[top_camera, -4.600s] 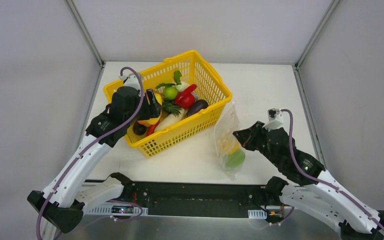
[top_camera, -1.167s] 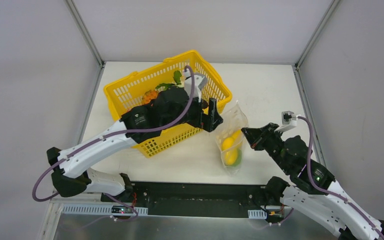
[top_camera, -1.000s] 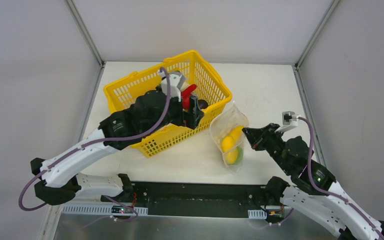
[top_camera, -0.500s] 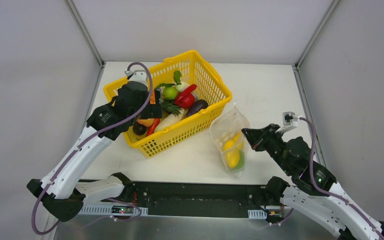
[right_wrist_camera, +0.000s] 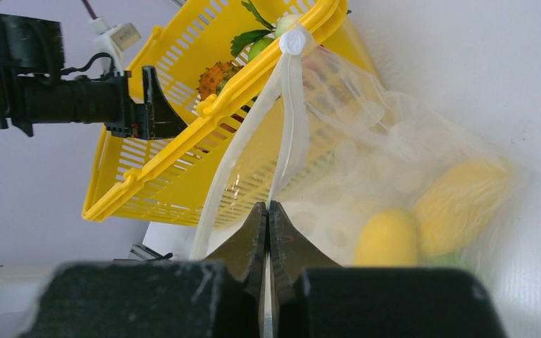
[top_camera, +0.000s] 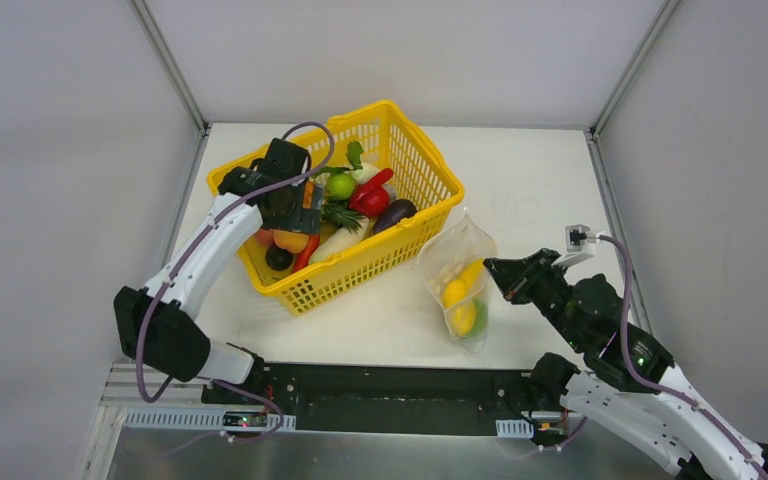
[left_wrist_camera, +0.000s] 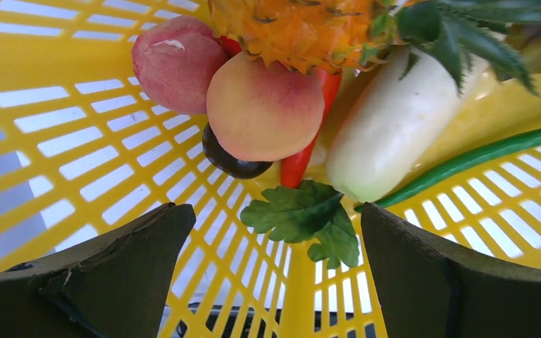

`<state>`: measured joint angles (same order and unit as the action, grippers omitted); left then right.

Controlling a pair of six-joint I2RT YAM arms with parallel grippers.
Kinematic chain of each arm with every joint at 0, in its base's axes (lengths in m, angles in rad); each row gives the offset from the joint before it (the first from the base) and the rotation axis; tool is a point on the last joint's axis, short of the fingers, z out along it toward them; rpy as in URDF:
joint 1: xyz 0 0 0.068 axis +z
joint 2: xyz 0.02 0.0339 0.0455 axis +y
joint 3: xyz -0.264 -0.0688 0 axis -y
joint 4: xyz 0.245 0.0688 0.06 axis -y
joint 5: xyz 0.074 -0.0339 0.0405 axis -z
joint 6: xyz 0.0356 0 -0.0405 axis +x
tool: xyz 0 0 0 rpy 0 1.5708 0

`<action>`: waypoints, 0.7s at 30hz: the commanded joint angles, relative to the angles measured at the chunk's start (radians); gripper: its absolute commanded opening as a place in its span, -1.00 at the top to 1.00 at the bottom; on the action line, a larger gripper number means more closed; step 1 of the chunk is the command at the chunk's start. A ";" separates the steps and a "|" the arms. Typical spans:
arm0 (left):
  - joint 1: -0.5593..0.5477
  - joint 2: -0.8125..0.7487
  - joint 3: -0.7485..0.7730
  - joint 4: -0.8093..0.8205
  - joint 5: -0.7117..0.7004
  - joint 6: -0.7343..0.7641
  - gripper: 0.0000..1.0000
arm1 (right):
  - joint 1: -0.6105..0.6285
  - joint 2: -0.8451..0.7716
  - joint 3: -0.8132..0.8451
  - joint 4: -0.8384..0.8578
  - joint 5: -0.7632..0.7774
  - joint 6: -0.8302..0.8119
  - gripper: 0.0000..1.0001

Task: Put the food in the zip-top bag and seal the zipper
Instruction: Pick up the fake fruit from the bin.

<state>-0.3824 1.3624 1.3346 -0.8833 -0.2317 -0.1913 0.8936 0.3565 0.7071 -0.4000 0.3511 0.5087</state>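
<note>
The clear dotted zip-top bag [top_camera: 457, 262] lies right of the basket with its mouth held up. It holds two yellow pieces [top_camera: 456, 292] and a green one [top_camera: 481, 326]. My right gripper [top_camera: 494, 269] is shut on the bag's upper edge; in the right wrist view its jaws [right_wrist_camera: 268, 208] pinch the zipper strip [right_wrist_camera: 290, 120]. My left gripper [top_camera: 296, 208] is open and empty, at about rim height over the basket's left part. In the left wrist view it [left_wrist_camera: 276, 278] hangs over the basket floor, near a peach [left_wrist_camera: 264, 105], a white radish [left_wrist_camera: 394, 134] and a green leaf [left_wrist_camera: 303, 215].
The yellow mesh basket [top_camera: 430, 160] stands at the back left and holds a green round fruit [top_camera: 340, 185], a red pepper [top_camera: 371, 201], an eggplant [top_camera: 396, 213], a pineapple [left_wrist_camera: 303, 28] and more. Enclosure walls rise on both sides.
My left gripper has swung back from the bag's mouth over the basket's left part. The bag holds one more yellow piece than in the earliest frame. My right gripper has stayed on the bag.
</note>
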 commanded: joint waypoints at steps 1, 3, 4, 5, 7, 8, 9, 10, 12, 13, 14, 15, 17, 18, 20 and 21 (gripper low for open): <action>0.040 0.091 0.064 -0.048 0.022 0.103 -0.98 | 0.002 -0.009 0.026 0.051 0.017 0.001 1.00; 0.048 0.130 0.067 -0.040 0.017 0.126 -0.98 | 0.002 -0.004 0.029 0.048 0.027 -0.009 1.00; 0.059 0.143 0.066 -0.031 0.041 0.143 -0.98 | 0.002 -0.004 0.029 0.048 0.034 -0.013 1.00; 0.067 0.160 0.072 -0.029 0.059 0.151 -0.98 | 0.002 -0.004 0.028 0.051 0.041 -0.021 1.00; 0.079 0.197 0.096 -0.052 0.070 0.159 -0.97 | 0.002 -0.001 0.028 0.060 0.053 -0.037 1.00; 0.082 0.213 0.102 -0.060 0.072 0.165 -0.97 | 0.001 0.000 0.029 0.061 0.058 -0.045 1.00; 0.085 0.226 0.100 -0.059 0.075 0.176 -0.97 | 0.001 0.003 0.030 0.061 0.061 -0.052 1.00; 0.091 0.240 0.096 -0.049 0.079 0.181 -0.98 | 0.001 0.005 0.034 0.059 0.063 -0.056 1.00; 0.109 0.272 0.099 -0.044 0.095 0.182 -0.95 | 0.002 0.005 0.035 0.055 0.066 -0.061 1.00; 0.119 0.286 0.101 -0.046 0.116 0.182 -0.93 | 0.002 0.003 0.033 0.057 0.071 -0.064 1.00; 0.125 0.298 0.099 -0.044 0.133 0.180 -0.91 | 0.002 0.003 0.031 0.059 0.076 -0.070 1.00; 0.127 0.305 0.092 -0.031 0.147 0.179 -0.90 | 0.002 0.002 0.032 0.059 0.080 -0.077 1.00; 0.129 0.313 0.082 -0.022 0.159 0.173 -0.87 | 0.001 0.004 0.036 0.058 0.086 -0.087 1.00; 0.130 0.314 0.078 -0.021 0.162 0.170 -0.86 | 0.002 0.005 0.039 0.055 0.085 -0.091 1.00; 0.133 0.313 0.064 -0.008 0.164 0.168 -0.86 | 0.002 0.009 0.043 0.051 0.085 -0.091 1.00; 0.136 0.315 0.058 -0.002 0.171 0.169 -0.85 | 0.002 0.011 0.043 0.051 0.083 -0.091 1.00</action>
<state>-0.2543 1.6867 1.4010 -0.8970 -0.1036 -0.0353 0.8936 0.3592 0.7071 -0.4000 0.4099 0.4458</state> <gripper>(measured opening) 0.930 0.008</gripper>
